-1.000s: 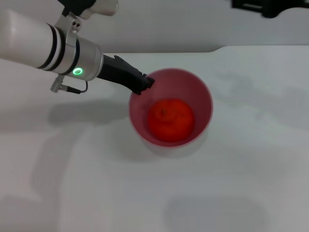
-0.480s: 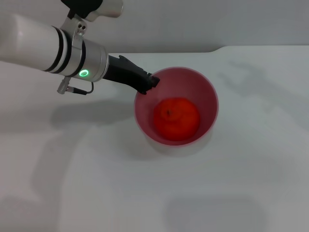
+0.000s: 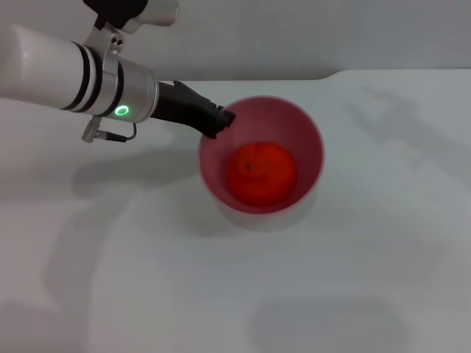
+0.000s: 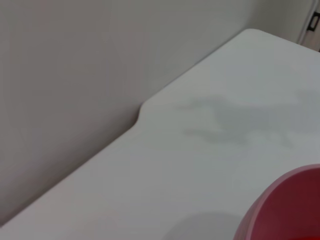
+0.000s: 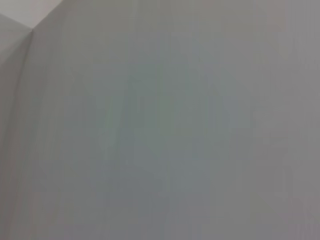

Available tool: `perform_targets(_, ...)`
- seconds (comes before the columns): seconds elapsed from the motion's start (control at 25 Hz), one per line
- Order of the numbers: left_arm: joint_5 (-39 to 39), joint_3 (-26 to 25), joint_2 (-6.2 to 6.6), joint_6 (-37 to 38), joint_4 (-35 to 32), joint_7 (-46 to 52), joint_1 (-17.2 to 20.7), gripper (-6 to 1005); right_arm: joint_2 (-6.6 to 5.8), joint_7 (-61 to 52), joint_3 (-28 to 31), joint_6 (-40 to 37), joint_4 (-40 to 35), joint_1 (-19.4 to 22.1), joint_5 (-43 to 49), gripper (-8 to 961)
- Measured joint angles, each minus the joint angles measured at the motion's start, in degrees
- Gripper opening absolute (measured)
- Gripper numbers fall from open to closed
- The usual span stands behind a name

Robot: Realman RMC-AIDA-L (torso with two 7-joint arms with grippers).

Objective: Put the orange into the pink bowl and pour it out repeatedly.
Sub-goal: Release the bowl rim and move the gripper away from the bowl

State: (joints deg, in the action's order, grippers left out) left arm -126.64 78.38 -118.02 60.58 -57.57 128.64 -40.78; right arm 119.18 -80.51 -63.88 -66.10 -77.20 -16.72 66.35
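1. One arm works: the left gripper (image 3: 221,122) reaches in from the left, its dark fingers clamped on the far-left rim of the pink bowl (image 3: 305,140).
2. Bowl is held above the white table (image 3: 221,294), roughly upright, mouth facing up; being round, it has no long axis. In the left wrist view only a piece of its rim (image 4: 285,200) shows.
3. Orange (image 3: 261,175) lies in the bottom of the bowl, its dark stem dot turned upward.
4. Right gripper is out of sight.
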Motion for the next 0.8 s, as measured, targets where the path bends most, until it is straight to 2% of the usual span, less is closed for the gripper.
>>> perform_targets(0.4, -0.6, -0.2, 0.41, 1.0, 0.1, 0.0, -0.1, 43, -0.08, 1.5, -0.8, -0.2, 1.7, 0.1, -1.5, 524)
perform_targets(0.48, -2.2, -2.6, 0.76, 4.8, -0.2, 0.1, -0.4, 43, -0.09, 1.8, -0.8, -0.3, 1.7, 0.3, -1.5, 524)
perform_targets(0.56, -2.6, -2.9, 0.78, 5.3, -0.2, 0.1, -0.4, 43, -0.07, 4.4, -0.9, -0.3, 2.2, 0.8, -1.5, 524)
perform_targets(0.64, -6.3, -5.1, 0.85, 7.9, -0.4, 0.8, -1.0, 43, -0.02, 5.3, -1.0, -0.3, 2.6, 0.9, -1.5, 524)
perform_targets(0.8, -9.5, -5.4, 0.87, 9.0, -0.4, 1.9, -1.1, 42, -0.09, 6.3, -1.0, -0.3, 4.7, 1.0, -1.5, 524)
